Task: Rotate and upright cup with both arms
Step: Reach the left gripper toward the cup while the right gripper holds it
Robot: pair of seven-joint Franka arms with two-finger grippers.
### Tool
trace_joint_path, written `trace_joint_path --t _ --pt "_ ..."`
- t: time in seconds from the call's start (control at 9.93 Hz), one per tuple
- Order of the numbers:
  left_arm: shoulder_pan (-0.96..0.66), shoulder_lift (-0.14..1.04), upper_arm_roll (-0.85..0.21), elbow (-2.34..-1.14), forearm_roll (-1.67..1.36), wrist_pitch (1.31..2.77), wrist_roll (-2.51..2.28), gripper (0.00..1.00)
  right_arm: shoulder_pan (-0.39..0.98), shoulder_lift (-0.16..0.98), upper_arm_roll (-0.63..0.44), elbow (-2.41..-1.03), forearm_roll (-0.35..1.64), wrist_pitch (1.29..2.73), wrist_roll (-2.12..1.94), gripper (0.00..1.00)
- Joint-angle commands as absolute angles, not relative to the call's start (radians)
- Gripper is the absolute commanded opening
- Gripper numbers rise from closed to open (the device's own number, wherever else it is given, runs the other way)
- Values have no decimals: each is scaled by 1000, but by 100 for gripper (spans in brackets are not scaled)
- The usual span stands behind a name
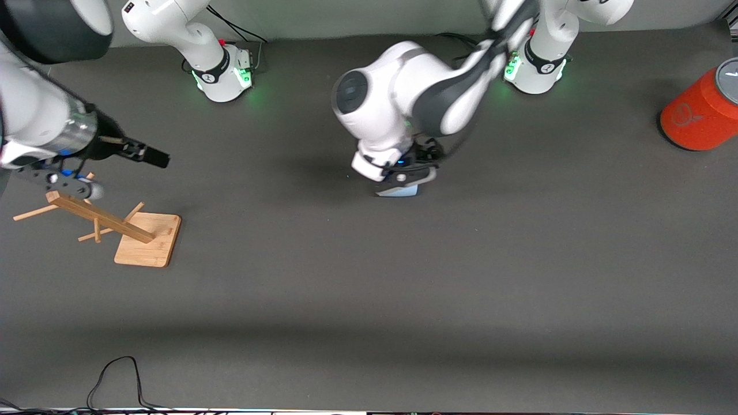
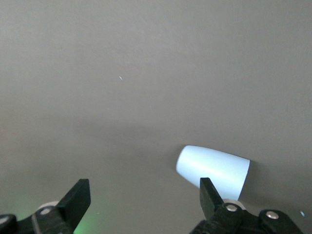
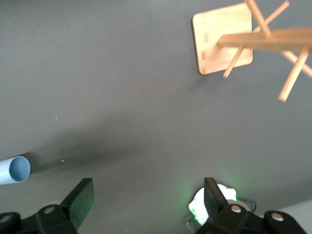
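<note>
The desk (image 1: pixel 369 300) carries, from big to small, an orange-red can (image 1: pixel 700 118) at about 2 o'clock from its middle toward the left arm's end, a wooden rack (image 1: pixel 115 227) at 9 o'clock toward the right arm's end, and the cup (image 1: pixel 399 191) lying on its side near the middle. The left gripper (image 2: pixel 141 200) moves well above the cup, fingers wide, holding nothing. The right gripper (image 3: pixel 146 200) moves high up by the rack, fingers wide too. The cup looks light, stiff and smooth, likely to roll or slip; pinching across its wall mid-body seems safest. Its mouth shows empty; the can is lidded.
</note>
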State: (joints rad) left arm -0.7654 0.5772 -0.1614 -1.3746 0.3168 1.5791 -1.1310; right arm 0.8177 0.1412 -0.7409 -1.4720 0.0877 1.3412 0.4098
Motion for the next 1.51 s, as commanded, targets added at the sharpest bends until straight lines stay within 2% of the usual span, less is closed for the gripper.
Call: trace_joint_path --t 0.0,0.2,0.3,0.5,0.6,0.7,0.81,0.91,1.01,1.41 --pt "-857 716 -144 -1275 383 1558 -1224 100 839 124 -794 -1520 77 1403 307 100" --pt "-923 823 -138 -1201 422 1565 -1262 100 819 126 -798 -1526 78 1431 276 100" --pt "-936 845 -138 -1203 437 1566 -1264 100 727 126 -746 -1528 87 1436 273 100" --pt "-951 882 -138 -1209 466 1566 -1259 98 437 117 -469 -1526 84 1443 212 100" --pt "-951 896 -138 -1212 474 1565 -1259 89 329 106 -365 -1528 78 1453 206 100" --pt "-951 902 -138 -1212 477 1560 -1256 74 210 92 -248 -1542 77 1460 203 100" --pt "-951 905 -138 -1212 479 1556 -1255 45 105 66 -135 -1578 54 1491 202 100" --pt "-951 904 -138 -1210 479 1551 -1255 11 15 33 -33 -1629 35 1531 202 100" --pt "-950 902 -138 -1210 477 1546 -1255 0 -26 17 9 -1653 35 1546 202 100" --pt "-930 861 -144 -1198 430 1471 -1168 0 -23 17 2 -1646 34 1546 189 100"
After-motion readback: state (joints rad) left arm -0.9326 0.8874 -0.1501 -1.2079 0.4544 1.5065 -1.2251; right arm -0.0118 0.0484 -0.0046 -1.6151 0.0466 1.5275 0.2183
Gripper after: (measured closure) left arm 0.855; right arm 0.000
